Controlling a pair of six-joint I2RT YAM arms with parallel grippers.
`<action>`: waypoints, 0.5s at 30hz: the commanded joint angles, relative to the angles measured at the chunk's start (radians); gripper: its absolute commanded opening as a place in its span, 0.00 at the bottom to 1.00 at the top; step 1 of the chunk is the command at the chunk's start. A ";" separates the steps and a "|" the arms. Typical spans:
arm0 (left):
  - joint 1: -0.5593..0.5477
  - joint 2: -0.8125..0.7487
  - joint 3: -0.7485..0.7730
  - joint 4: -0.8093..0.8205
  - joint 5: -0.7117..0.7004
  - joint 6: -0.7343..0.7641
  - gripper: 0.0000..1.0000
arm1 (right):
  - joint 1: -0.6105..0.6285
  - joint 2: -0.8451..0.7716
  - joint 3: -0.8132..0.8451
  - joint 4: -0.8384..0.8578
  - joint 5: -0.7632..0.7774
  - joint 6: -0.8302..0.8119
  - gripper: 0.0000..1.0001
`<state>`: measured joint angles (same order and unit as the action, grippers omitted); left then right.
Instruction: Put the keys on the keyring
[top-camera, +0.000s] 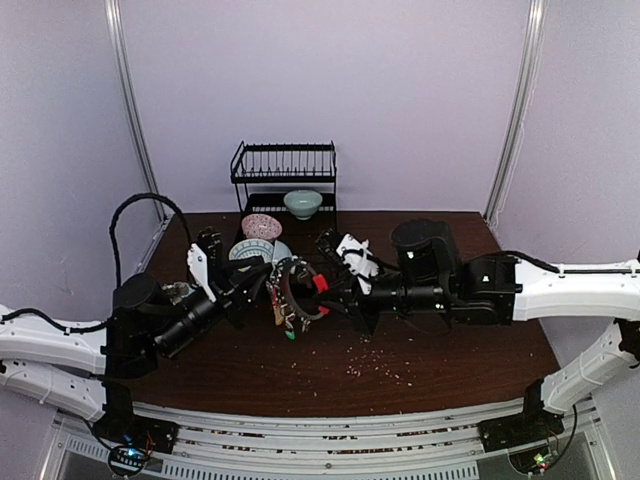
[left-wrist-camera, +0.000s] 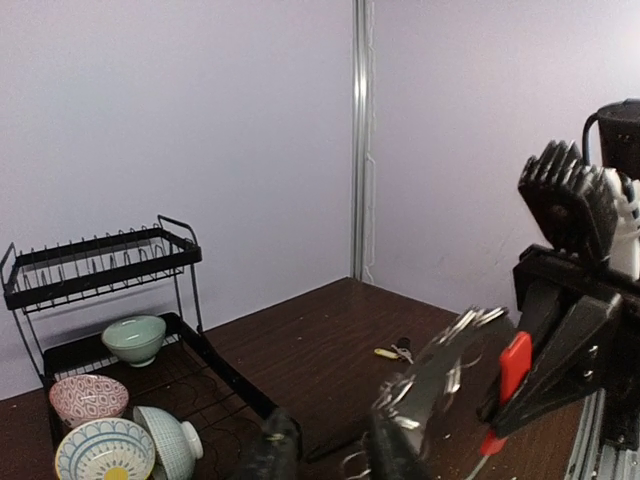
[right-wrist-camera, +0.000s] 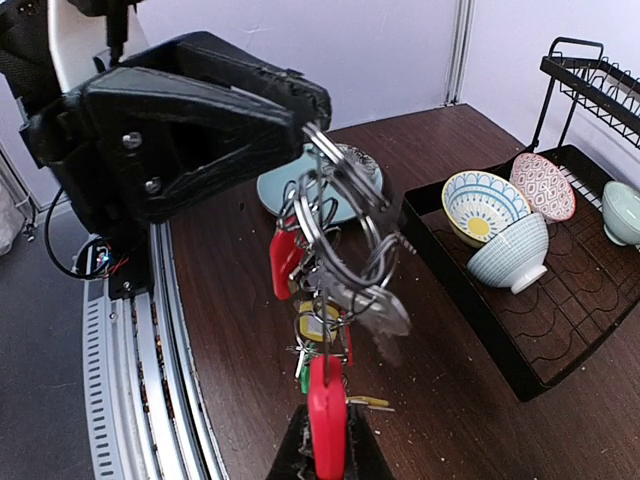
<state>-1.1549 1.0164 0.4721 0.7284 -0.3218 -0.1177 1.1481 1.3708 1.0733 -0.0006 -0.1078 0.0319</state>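
Top view: finds the thin metal keyring with red strap clip (top-camera: 298, 295) clear of the dark brown worktop (top-camera: 450, 350), mid-scene, between the left hand (top-camera: 262, 282) and the right hand (top-camera: 338, 295). Puts its long axis left to right, strap end pointing right, tagged keys dangling toward the near side. Counts one black wire dish rack (top-camera: 285, 170) at the far edge.

Left wrist view: shows the left hand's fingers (left-wrist-camera: 275, 452) a narrow gap apart, bare worktop showing between them, the silvery bunch just beside one tip. Counts two small loose metal keys (left-wrist-camera: 393, 350) flat on the worktop well beyond, one yellowish-headed, one dark-headed; too small to give their pointing.

Right wrist view: shows the right hand clamped tight on the strap's free end, ring coils rising from it in this view toward the left hand's tip. Counts three tags in the bunch, one red, one yellow, one green, and four ceramic bowls (right-wrist-camera: 510, 250) in the rack's tray.
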 joint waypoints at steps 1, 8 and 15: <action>0.057 -0.030 0.036 -0.114 -0.050 -0.033 0.45 | -0.019 -0.071 0.128 -0.207 0.037 0.002 0.00; 0.088 -0.067 0.033 -0.171 -0.043 -0.007 0.60 | -0.026 -0.033 0.243 -0.344 0.158 0.102 0.00; 0.084 -0.037 0.015 -0.164 0.243 0.080 0.51 | -0.037 -0.009 0.279 -0.303 0.255 0.284 0.00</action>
<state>-1.0718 0.9596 0.4839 0.5381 -0.2951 -0.1123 1.1210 1.3563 1.3201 -0.3542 0.0631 0.1646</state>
